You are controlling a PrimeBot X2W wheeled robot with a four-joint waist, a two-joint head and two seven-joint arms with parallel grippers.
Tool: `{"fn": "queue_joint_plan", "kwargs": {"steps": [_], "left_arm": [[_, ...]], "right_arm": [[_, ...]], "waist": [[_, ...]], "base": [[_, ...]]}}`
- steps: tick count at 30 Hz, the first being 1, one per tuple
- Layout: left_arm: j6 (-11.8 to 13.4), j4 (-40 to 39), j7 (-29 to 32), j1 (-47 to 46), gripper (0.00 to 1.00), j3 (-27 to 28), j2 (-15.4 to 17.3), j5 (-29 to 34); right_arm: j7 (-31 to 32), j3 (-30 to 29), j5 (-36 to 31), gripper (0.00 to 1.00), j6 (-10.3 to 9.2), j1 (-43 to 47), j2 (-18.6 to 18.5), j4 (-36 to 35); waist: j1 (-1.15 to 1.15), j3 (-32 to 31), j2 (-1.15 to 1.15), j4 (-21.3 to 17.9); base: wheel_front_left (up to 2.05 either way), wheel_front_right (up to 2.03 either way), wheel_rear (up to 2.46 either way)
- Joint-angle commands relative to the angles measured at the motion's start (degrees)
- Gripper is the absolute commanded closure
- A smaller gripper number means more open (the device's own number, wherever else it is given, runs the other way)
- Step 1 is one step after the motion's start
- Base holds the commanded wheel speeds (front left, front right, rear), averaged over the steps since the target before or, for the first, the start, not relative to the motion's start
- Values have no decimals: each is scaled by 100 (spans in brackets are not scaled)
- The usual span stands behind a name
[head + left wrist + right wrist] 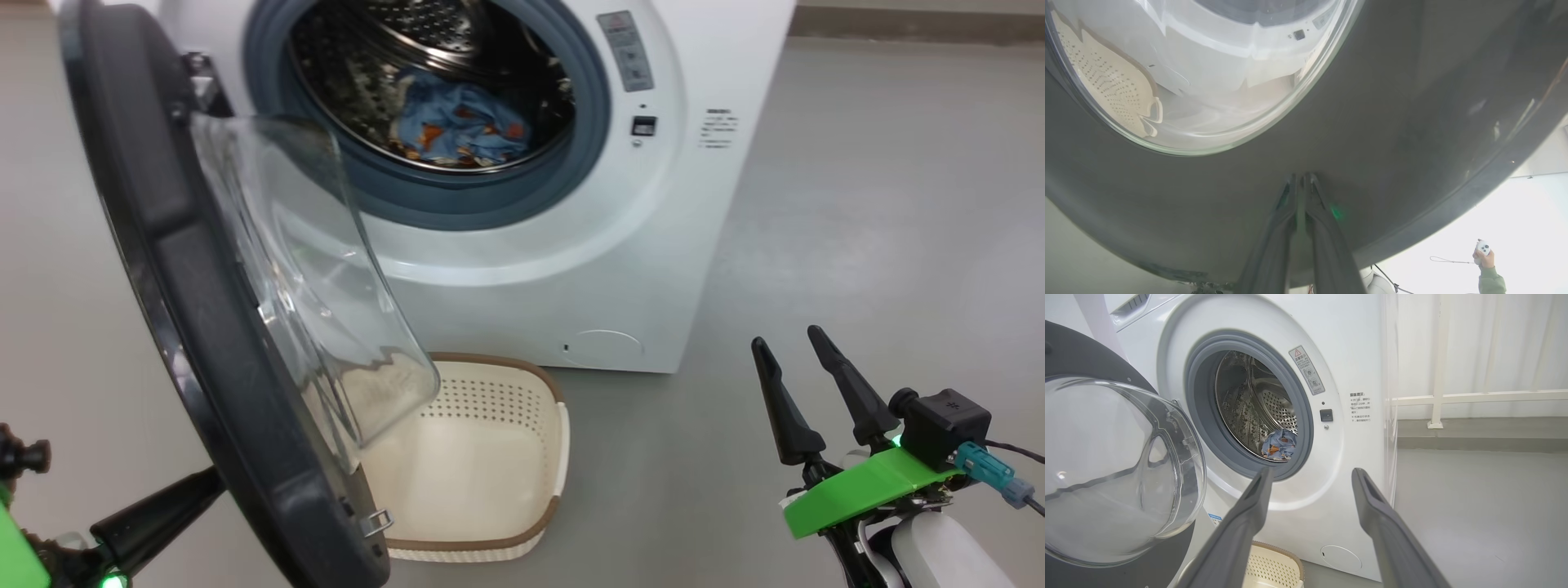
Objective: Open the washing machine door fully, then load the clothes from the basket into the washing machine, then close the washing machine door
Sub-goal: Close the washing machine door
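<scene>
drum: steel perforated drum (424, 41) of the white boxy front-loading washing machine (653, 269) holds the soft blue clothes with orange-brown print (457, 122), bunched low at the front, just behind the grey rubber gasket (589, 106).
basket: small cream-white perforated plastic basket with brown rim band (562, 441) sits on the grey floor, just in front of the washer and below the opening. Its pale inner bottom shows bare (the near-left part is hidden behind the door glass).
door: large round glossy black door with clear domed glass bowl (163, 245) is swung out on its left hinge, well off the opening, bowl side facing right.
left gripper (1301, 177): two dark fingers pressed together, tips at the door's glossy outer face below the window. Touching or a hairline gap, cannot tell.
right gripper (788, 337): fingers spread wide, holding nothing, low and to the right of the washer, apart from it.
background: a person's hand (1485, 258) with a small white remote shows past the door edge in the left wrist view.
</scene>
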Motion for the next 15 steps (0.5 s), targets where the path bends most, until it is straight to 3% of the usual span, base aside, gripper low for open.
{"fn": "queue_joint_plan", "kwargs": {"steps": [1,15], "left_arm": [[-10,-222,-16,-182,100,154,95,-26],[-172,-50,-143,-464,100,53,-77,23]], "right_arm": [[-46,67,-43,0,25,-124,-32,-166],[-46,15,-75,0,25,-170,47,-217]], "waist": [[0,81,0,-197],[0,165,0,-903]], "base": [[0,0,0],[0,0,0]]}}
